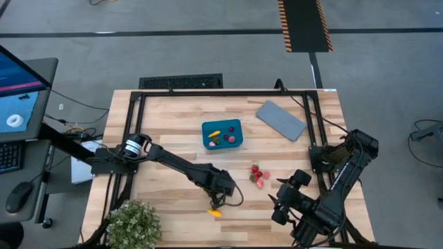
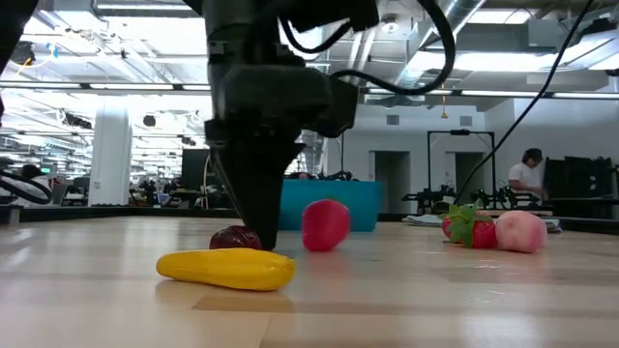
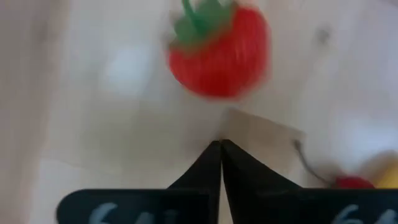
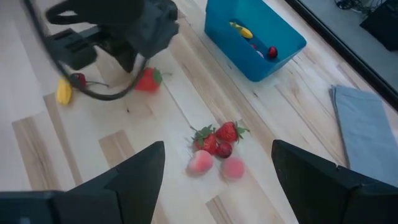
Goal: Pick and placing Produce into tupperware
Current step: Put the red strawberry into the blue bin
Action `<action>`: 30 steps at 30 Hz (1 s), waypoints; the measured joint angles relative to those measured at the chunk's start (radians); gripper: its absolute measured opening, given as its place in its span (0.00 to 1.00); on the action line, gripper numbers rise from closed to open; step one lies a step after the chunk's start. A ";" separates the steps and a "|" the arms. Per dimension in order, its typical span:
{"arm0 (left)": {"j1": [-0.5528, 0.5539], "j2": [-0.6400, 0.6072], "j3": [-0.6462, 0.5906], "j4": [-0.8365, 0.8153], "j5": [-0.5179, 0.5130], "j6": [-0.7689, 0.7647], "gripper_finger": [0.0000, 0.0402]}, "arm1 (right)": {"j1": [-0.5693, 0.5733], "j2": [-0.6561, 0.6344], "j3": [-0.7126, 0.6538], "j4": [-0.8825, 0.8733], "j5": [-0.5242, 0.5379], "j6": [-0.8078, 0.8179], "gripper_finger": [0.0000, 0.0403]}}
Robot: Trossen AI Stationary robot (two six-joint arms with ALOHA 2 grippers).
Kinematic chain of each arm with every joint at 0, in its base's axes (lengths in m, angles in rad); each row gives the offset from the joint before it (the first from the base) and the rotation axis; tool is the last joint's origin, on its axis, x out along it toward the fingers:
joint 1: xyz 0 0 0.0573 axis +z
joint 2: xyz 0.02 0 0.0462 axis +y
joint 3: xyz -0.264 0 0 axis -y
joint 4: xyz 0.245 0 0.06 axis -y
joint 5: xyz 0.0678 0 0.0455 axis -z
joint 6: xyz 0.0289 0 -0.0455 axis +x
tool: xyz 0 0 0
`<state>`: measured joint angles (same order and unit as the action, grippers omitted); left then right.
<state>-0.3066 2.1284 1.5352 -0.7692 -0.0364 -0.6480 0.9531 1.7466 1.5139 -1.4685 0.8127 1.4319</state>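
My left gripper points down at the table's near middle. It is shut with nothing between its fingers. In the low view the yellow piece lies in front of its tips. Around it lie a red strawberry, a dark cherry and the yellow piece. A cluster of strawberries and pink fruits lies to the right. The teal tupperware holds several pieces. My right gripper hangs open above the table's near right.
A folded grey cloth lies at the far right of the table. A leafy green plant stands at the near left corner. Bare wood lies between the tupperware and the fruit cluster. A person is in the room beyond.
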 joint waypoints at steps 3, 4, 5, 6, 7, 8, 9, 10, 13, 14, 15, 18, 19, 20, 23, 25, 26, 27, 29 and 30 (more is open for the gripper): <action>0.012 0.000 0.000 0.000 0.015 0.058 0.01 | 0.000 0.000 0.000 0.007 0.000 0.000 0.79; 0.014 0.000 0.000 0.000 0.024 0.102 0.01 | 0.000 0.000 0.000 0.008 0.000 0.000 0.79; 0.016 0.000 0.000 0.000 0.038 0.134 0.01 | 0.000 0.000 0.000 0.008 0.000 0.000 0.79; 0.017 0.000 0.000 0.001 0.055 0.146 0.01 | 0.000 0.000 0.000 0.008 0.000 0.000 0.79; 0.016 0.000 -0.001 0.005 0.057 0.153 0.01 | 0.000 0.000 0.000 0.010 0.000 0.000 0.79; 0.016 0.000 -0.001 0.017 0.044 0.170 0.01 | 0.000 0.000 0.000 0.012 0.000 0.000 0.79; 0.016 0.000 -0.002 0.029 0.019 0.188 0.01 | 0.000 0.000 0.000 0.014 0.000 0.000 0.79; 0.016 0.000 -0.002 0.031 0.004 0.199 0.01 | 0.000 0.000 0.000 0.016 0.000 0.000 0.79; 0.004 -0.001 -0.002 0.035 -0.024 0.225 0.02 | 0.000 0.000 0.000 0.019 0.004 0.000 0.79; -0.002 -0.001 -0.002 0.035 -0.028 0.226 0.02 | 0.000 0.000 0.000 0.021 0.007 0.000 0.79; -0.008 -0.001 -0.002 0.034 -0.025 0.227 0.02 | 0.000 0.000 0.000 0.023 0.013 0.000 0.79; -0.017 -0.001 -0.001 -0.007 -0.002 0.213 0.06 | 0.000 0.000 0.000 0.030 0.021 -0.006 0.79; -0.021 -0.003 0.006 -0.035 0.006 0.209 0.09 | 0.000 0.000 0.000 0.034 0.022 -0.013 0.79; -0.022 -0.008 0.010 -0.066 0.006 0.208 0.11 | 0.000 0.000 0.000 0.040 0.023 -0.019 0.79; -0.027 -0.016 0.053 -0.132 -0.004 0.213 0.21 | -0.007 0.000 0.000 0.042 0.022 -0.026 0.79; -0.027 -0.020 0.087 -0.144 -0.019 0.221 0.28 | -0.008 0.000 0.000 0.041 0.022 -0.026 0.79; -0.028 -0.020 0.106 -0.141 -0.021 0.229 0.32 | -0.008 0.000 0.000 0.041 0.020 -0.026 0.79; -0.029 -0.020 0.123 -0.138 -0.022 0.249 0.35 | -0.008 0.000 0.000 0.041 0.017 -0.026 0.79; -0.030 -0.020 0.158 -0.140 -0.022 0.293 0.42 | -0.013 0.000 0.000 0.038 0.003 -0.027 0.79; -0.030 -0.020 0.169 -0.135 -0.029 0.305 0.45 | -0.013 0.000 0.000 0.037 -0.004 -0.027 0.79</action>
<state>-0.3363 2.1086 1.7042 -0.9041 -0.0653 -0.3434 0.9401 1.7466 1.5135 -1.4315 0.8086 1.4049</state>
